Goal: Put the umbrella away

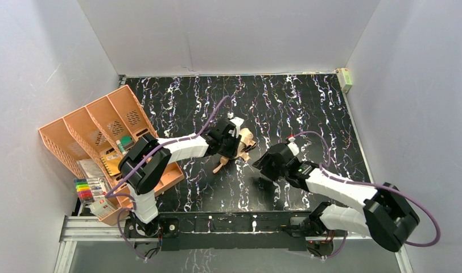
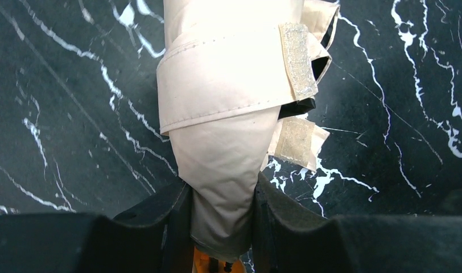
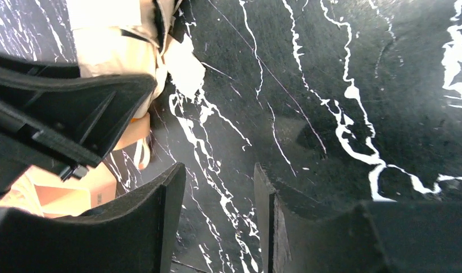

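Currently umbrella [image 2: 223, 114] in left gripper [image 2: 223, 187], outside organizer [image 1: 129, 105]

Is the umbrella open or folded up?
Folded up. The umbrella is a tight tan bundle with its strap wrapped round it, pinched in the left tool.

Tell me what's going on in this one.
The left end effector is clamped on the folded tan umbrella near the middle of the black marbled table. The strap is wrapped round the canopy with its Velcro tab showing. The right end effector is open and empty beside it. The umbrella is not yet at the orange organizer on the left.
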Robot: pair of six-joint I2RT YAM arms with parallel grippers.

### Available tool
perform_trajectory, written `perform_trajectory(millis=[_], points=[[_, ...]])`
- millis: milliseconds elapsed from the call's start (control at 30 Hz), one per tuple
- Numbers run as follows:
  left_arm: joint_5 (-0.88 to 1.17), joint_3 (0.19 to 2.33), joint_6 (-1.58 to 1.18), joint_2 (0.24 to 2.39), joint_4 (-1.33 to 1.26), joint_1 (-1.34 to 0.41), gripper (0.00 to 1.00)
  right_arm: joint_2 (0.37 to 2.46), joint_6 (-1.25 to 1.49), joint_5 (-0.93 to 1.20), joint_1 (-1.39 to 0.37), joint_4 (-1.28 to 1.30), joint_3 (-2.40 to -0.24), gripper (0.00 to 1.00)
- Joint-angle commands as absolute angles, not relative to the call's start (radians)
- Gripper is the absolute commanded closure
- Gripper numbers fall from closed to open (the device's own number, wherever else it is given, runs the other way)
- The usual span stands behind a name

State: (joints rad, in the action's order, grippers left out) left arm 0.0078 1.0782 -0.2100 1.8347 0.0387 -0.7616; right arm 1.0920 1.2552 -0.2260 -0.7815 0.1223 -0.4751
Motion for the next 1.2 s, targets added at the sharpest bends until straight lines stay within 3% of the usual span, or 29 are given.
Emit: perform_trajectory(millis=[0, 767, 1167], points=[[-0.095, 0.965, -0.422, 1.864, 0.317, -0.754, 1.0, 1.179, 1.382, -0.167, -0.765, -0.016, -0.524, 0.43], [-0.176, 0.89, -0.566, 1.852, 0.282, -0.796, 1.0, 1.524, 1.853, -0.106, -0.765, -0.47, -0.46, 0.46], [-0.203, 0.887, -0.559, 1.821, 0.295, -0.796, 1.0, 1.594, 1.956, -0.209, -0.765, -0.499, -0.438, 0.47]])
